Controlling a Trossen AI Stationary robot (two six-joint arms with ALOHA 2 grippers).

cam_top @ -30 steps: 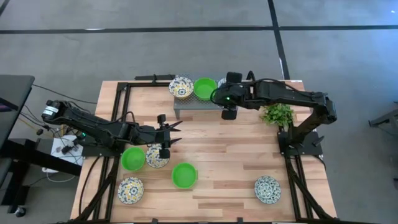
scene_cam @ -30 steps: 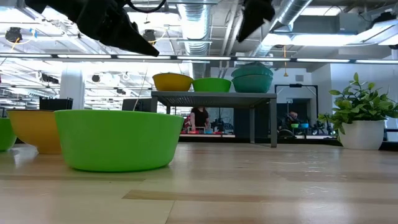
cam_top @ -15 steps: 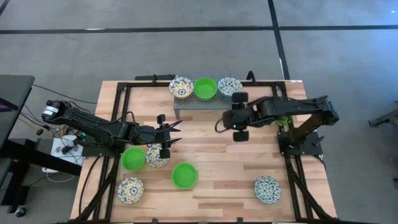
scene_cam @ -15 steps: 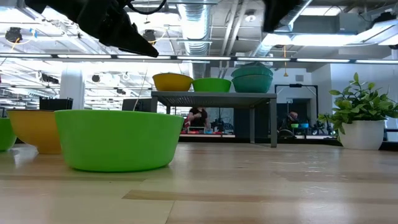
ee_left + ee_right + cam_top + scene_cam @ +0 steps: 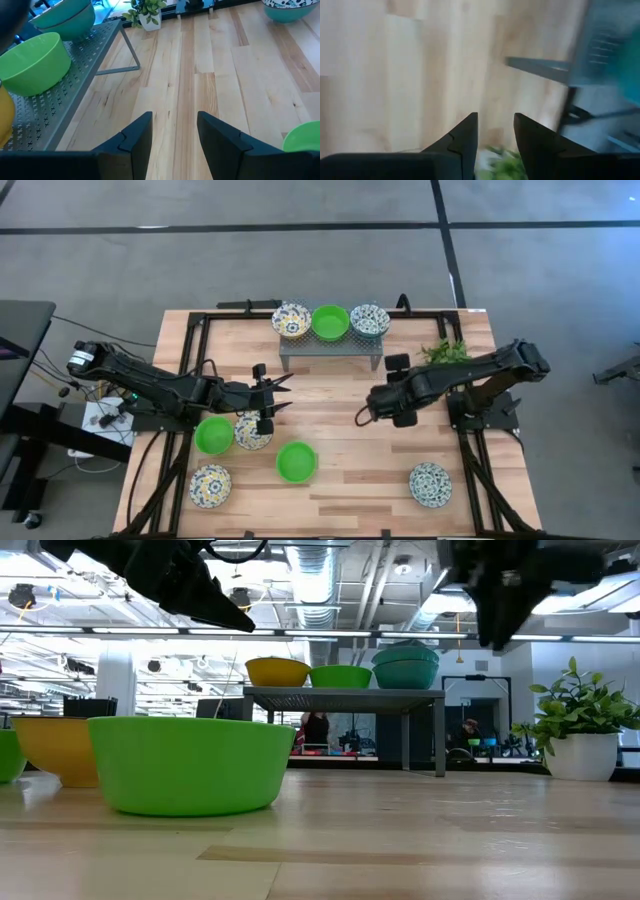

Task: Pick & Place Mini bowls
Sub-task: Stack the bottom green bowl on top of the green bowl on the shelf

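Butcher-block table (image 5: pixel 340 395) all around, and the right gripper (image 5: pixel 365 416) has swung away from the grey rack (image 5: pixel 330 348), empty, fingers parted with nothing between! Its patterned bowl (image 5: pixel 369 319) now sits beside the green bowl (image 5: pixel 330 321). Left gripper (image 5: pixel 283 394) hovers spread, empty, over the table bowls (image 5: pixel 297 461).

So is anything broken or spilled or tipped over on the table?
No, nothing stands out. Four bowls sit upright on the grey rack, the other bowls stand upright on the table, and the plant stands straight at the table's edge.
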